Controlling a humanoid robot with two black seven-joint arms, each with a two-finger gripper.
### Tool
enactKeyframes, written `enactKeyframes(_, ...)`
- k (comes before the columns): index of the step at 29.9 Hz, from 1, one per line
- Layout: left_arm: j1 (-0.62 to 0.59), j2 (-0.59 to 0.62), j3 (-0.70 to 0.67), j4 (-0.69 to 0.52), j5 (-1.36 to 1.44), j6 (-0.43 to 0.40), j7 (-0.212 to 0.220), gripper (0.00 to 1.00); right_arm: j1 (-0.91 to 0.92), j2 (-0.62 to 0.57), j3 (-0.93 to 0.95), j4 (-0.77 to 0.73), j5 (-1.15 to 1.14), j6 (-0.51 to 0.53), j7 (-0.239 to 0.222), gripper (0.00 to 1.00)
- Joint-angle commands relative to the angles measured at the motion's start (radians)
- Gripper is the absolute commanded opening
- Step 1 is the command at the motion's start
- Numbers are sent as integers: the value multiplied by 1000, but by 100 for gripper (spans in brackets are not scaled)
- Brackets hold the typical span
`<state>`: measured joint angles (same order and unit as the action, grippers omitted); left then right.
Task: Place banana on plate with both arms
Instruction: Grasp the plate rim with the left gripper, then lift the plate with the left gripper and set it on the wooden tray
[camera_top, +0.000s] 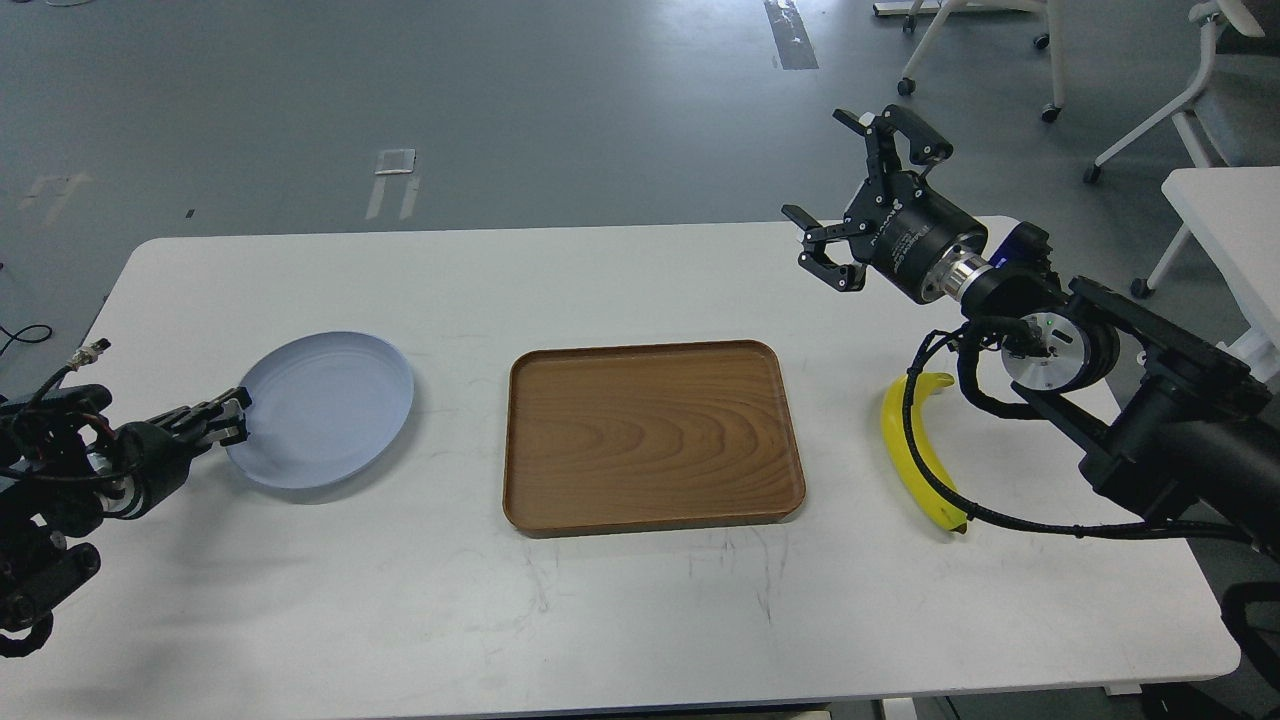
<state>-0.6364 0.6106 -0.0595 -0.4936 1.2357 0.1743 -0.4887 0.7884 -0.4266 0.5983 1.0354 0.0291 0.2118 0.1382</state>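
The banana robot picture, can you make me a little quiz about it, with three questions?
1. True or false: the banana is lying on the plate.
2. What sits in the middle of the table: A) a wooden tray, B) a bowl, C) a book?
3. Which gripper is at the plate's edge, the left gripper or the right gripper?

Key: 1 false, it lies on the table at the right. 2 A. 3 left; the right one is open, up in the air.

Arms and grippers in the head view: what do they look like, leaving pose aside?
Both arms are black and jointed. The right gripper has black claw-like fingers on a round black body with small white lettering, a silver ring behind it and black cables. The left gripper is dark, with black cables behind.
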Motion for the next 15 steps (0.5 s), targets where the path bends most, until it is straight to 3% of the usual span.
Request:
enactKeyframes(1,-8,0,-2,-16,-18,5,0,0,2,0,1,0,0,0,-2,100)
enactKeyframes(6,-66,1,0,-66,-15,5,0,0,8,-8,26,0,2,0,0,100)
enactKeyframes(15,-180,1,1,-307,-5,-1,0,0,-5,-104,72,0,6,5,-2,100)
